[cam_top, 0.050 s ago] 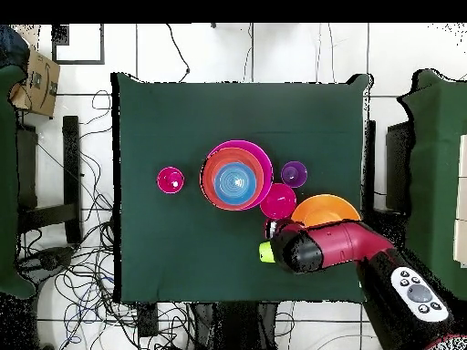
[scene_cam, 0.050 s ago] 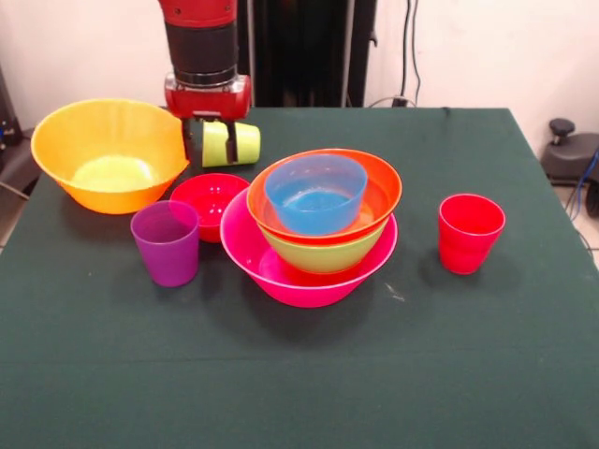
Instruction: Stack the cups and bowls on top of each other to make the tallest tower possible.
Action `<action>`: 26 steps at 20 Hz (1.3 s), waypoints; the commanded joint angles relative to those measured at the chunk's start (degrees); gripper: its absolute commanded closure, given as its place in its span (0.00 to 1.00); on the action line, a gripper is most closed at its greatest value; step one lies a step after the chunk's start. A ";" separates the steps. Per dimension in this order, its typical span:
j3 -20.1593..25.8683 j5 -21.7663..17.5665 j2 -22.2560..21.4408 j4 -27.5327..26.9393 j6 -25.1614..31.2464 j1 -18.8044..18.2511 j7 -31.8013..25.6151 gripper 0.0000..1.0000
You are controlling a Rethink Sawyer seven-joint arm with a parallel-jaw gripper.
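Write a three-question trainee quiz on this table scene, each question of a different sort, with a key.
1. True or false: the red cup stands inside the tower.
2. Which bowl sits topmost in the tower? A) green B) blue C) yellow-orange
3. Fill in: the gripper straddles the lime green cup lying on its ____.

Key:
1. False; it stands alone on the table, apart from the pink bowl.
2. B; the blue bowl rests in the orange-red bowl.
3. Side.

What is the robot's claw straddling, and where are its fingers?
The gripper straddles the lime green translucent plastic cup, tipped on its side, with dark fingers open around its body about midway.
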 commanded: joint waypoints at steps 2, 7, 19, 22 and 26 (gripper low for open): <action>4.61 -0.44 -3.06 -1.04 9.39 -0.90 -16.50 0.00; 5.18 -1.40 -2.70 -1.24 9.49 -1.25 -15.90 0.00; 4.52 -4.24 -1.41 -0.13 8.45 -2.66 -14.57 0.00; 3.91 -5.13 -0.84 0.02 8.21 -3.19 -14.71 0.00; 3.51 -6.13 -0.25 0.03 8.15 -4.12 -15.42 0.00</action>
